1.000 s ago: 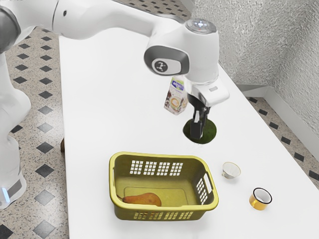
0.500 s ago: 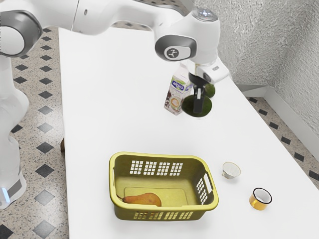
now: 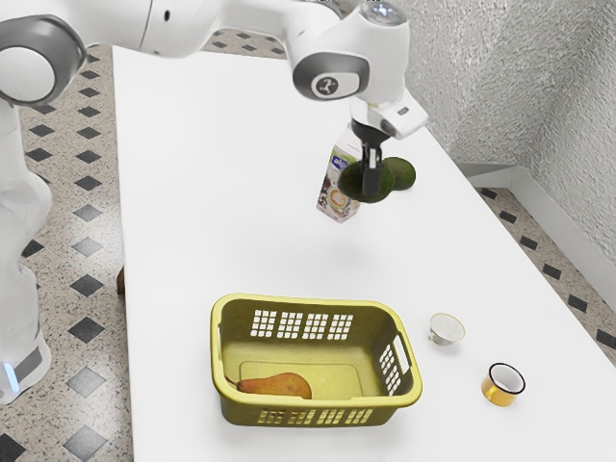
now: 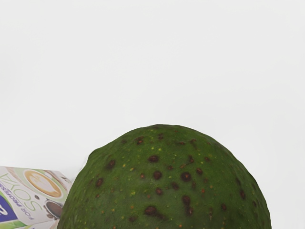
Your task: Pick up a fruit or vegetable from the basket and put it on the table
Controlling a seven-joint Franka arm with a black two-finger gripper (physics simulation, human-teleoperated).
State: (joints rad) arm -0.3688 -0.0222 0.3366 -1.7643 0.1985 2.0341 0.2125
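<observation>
Two avocados showed beyond the basket (image 3: 298, 349), and the gripper (image 3: 372, 191) was closed on the nearer one. Its fingers stood apart by the thickness of the fruit between them. The near finger hid the far one, so the exact width of the gap could not be told.

The held avocado (image 3: 351, 181) was outside the basket, between 12 and 1 o'clock from it in the exterior view and well apart from it. Whether its underside touched the table (image 3: 221, 192) could not be told. The hand pointed down over it, with the arm (image 3: 183, 24) coming in from about 10 o'clock.

The carton (image 3: 329, 195) stood upright near the held avocado, between 8 and 9 o'clock from it and partly behind it. Whether the two touched was unclear. The other avocado (image 3: 404, 174) was at 3 o'clock from the held one, partly hidden behind it.

In the basket lay the pear (image 3: 276, 385), on its side around 8 o'clock from the basket's middle, its stem toward 9. Outside the basket, between 2 and 3 o'clock, stood the white cup (image 3: 446, 332); the gold mug (image 3: 501, 388), black at the rim, stood at 3 o'clock, farther out.

In the wrist view, the dark green, brown-spotted skin of the held avocado rose rounded against the white tabletop, with the carton's printed side near it.
</observation>
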